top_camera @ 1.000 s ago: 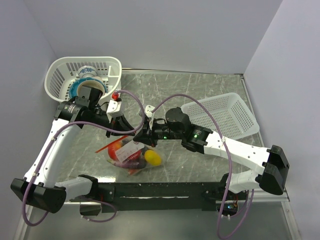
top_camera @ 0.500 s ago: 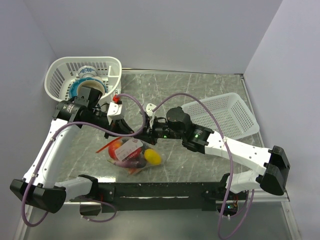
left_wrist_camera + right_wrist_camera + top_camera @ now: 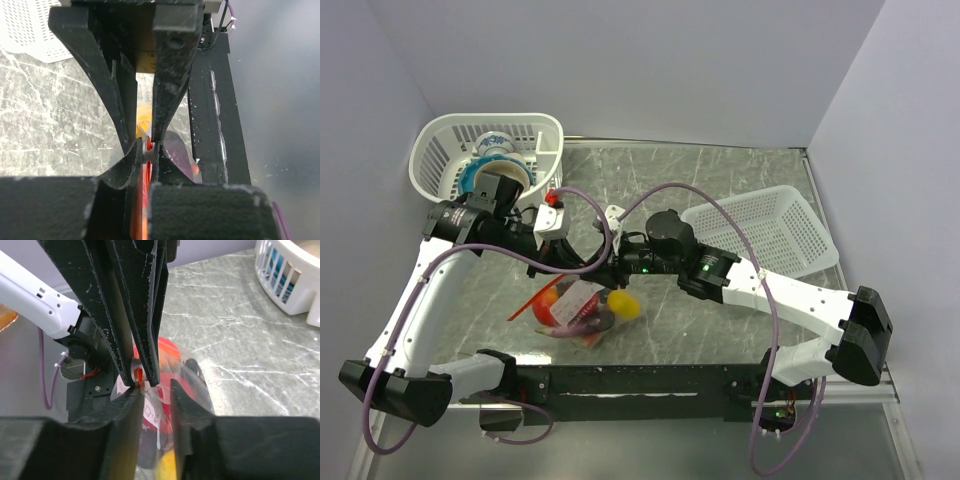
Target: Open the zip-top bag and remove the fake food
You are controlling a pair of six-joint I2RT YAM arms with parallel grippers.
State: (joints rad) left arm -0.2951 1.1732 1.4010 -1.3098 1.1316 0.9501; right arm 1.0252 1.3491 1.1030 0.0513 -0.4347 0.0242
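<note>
**Bag-opening stage, seen from above and from both wrists.** The bag is shown over the table, well apart from the round basket, nearer the arm bases and to the right of it. Whether its underside rests on the table cannot be told. Its orange-red strip is pinched between the left fingers, which are closed to a sliver on it. The right fingers are set just beside that pinch, on the side away from the round basket, and are held partly apart. Crinkled film and a white label are seen in their gap, but nothing is clamped by them. The food is enclosed in the bag. A red tomato is seen through the film at the end nearer the round basket, a yellow piece at the farther end, and a dark purple piece between the two. Blue-and-white crockery is held in the round basket. A flat basket is placed well to the right of the round basket, across the table.
</note>
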